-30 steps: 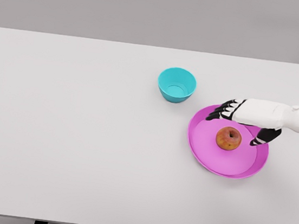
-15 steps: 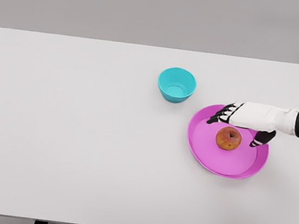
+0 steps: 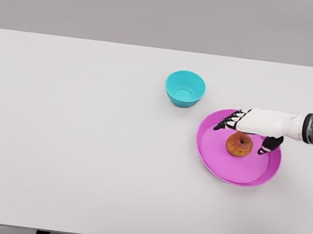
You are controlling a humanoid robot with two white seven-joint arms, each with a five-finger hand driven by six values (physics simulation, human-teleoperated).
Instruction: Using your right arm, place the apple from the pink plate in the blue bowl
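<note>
Head view: unlabelled apple [image 3: 239,145], plate [image 3: 219,163]

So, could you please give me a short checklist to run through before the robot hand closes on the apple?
1. Red-yellow round apple sits on the shallow pink round plate: ok.
2. Right robot hand is above the apple, fingers spread on its left and thumb on its right: ok.
3. Fingers touching the apple: cannot tell.
4. Small turquoise-blue round bowl is upright and holds nothing: ok.
5. White table between plate and bowl has nothing on it: ok.
6. Left arm out of the way: ok, it is not in view.
</note>
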